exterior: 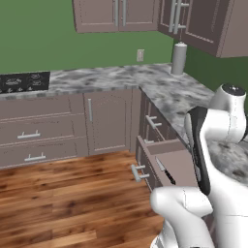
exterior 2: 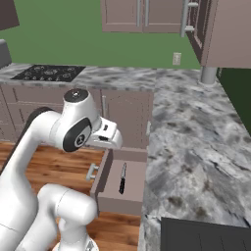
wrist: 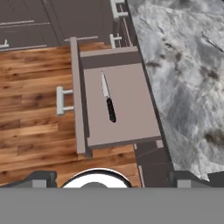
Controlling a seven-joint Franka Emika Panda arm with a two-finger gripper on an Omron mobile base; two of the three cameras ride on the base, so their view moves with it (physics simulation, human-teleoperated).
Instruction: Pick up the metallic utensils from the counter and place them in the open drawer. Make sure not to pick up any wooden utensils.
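The taupe drawer point(wrist: 131, 100) stands pulled out under the marbled worktop point(wrist: 183, 78), its silver bar handle point(wrist: 61, 100) toward the wooden floor. A knife point(wrist: 108, 103) with a black handle and silver blade lies lengthwise on the drawer floor; it also shows as the knife point(exterior 2: 122, 179) and the knife point(exterior: 167, 175) in the base views. My gripper point(wrist: 113, 180) hangs above the drawer's near end, open, with nothing between its fingertips point(wrist: 41, 178). Grey veining runs across the worktop. The wooden spoons and the island counter are out of view.
A cooktop point(exterior 2: 49, 73) sits on the back worktop and a grey cylinder point(exterior: 178, 58) stands in the corner. Shut drawers and doors point(exterior: 109, 121) line the cabinets. A dark panel point(exterior 2: 206, 235) lies at the worktop's near edge. Wooden floor point(exterior: 72, 193) spreads left of the drawer.
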